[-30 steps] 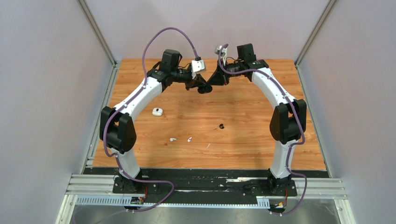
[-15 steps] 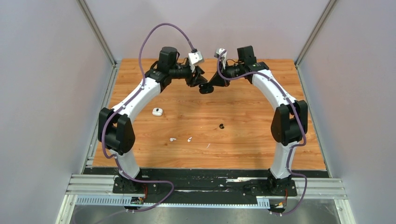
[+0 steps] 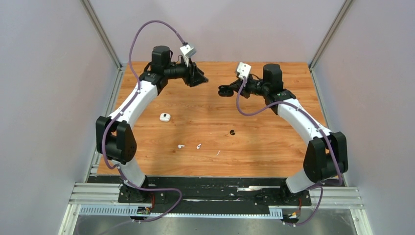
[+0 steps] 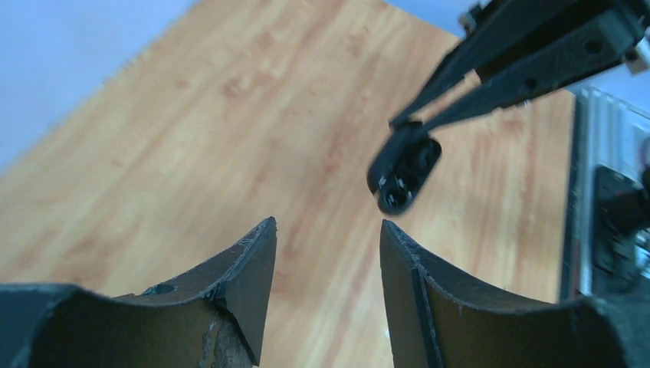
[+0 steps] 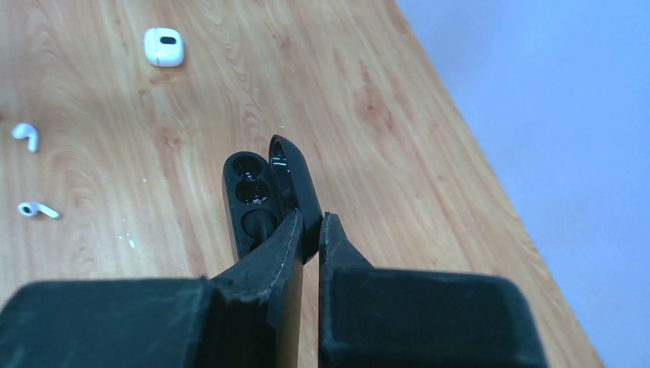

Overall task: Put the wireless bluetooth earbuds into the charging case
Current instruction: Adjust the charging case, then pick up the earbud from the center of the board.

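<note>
1. Closest to me, near the bench's (image 3: 274,152) near edge and left of its middle, lie the first earbud (image 3: 181,146) and the second earbud (image 3: 198,145). They are side by side but apart, loose on the wood, with nothing gripping them.
2. Just right of them is a thin white fleck (image 3: 218,152). Farther in, about mid-bench, sits a small black bit (image 3: 232,132) that I cannot identify.
3. Farther back and toward the left edge rests a small white rounded block (image 3: 165,117) with a dark mark on top. Nothing touches it.
4. Toward the far edge, right of middle, my right gripper (image 5: 310,222) is pinched on the black charging case (image 5: 247,188) and holds it off the wood with the lid swung open. The wells I can see in my right wrist view are empty. I seem to be holding it near the hinge end, though I cannot tell exactly which part.
5. Near the far edge, left of middle, my left gripper (image 4: 327,230) hangs with its fingers spread and nothing between them. It is apart from the case.
6. I judge the task to be at an early stage. The case is open and in hand, but neither earbud has been picked up or seated. Both insertions are left to do, and the buds are tiny and glossy, so I expect them to slip easily.
</note>
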